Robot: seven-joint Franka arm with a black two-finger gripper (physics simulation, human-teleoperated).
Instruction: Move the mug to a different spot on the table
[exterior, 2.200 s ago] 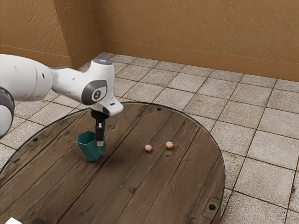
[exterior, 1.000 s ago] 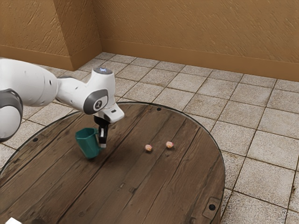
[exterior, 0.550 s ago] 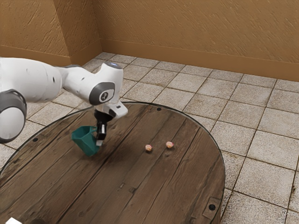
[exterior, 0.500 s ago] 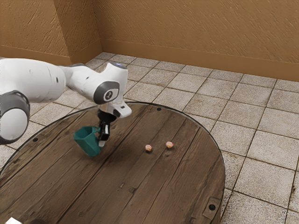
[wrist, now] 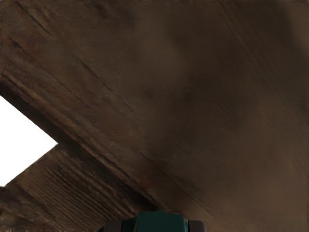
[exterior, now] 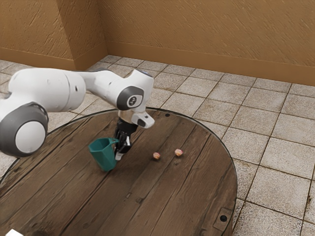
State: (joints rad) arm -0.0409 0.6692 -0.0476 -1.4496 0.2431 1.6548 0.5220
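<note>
Gripping the teal mug [exterior: 103,154] by its handle, our black gripper [exterior: 119,153] comes down from above with its fingers close together. One finger is on either side of the handle, on the side of the mug toward the exterior view's right. The gap between them is narrow, no wider than the handle they pinch. Our white arm [exterior: 74,91] reaches in from the exterior view's left and bends down over the round wooden table [exterior: 162,196].

The mug is mouth up and leans a little, its open top tipped toward the exterior view's left. It is over the table's half on the exterior view's left, closer to the far edge than to the near edge and well inside the rim. We cannot tell whether its base touches the planks or hangs just above them.

One small orange piece [exterior: 156,156] lies near the table's middle, apart from the mug, and a second orange piece [exterior: 178,153] lies just beyond it.

From the wrist, the mug's green handle [wrist: 154,222] shows between our fingers, over the table's dark planks [wrist: 193,96].
</note>
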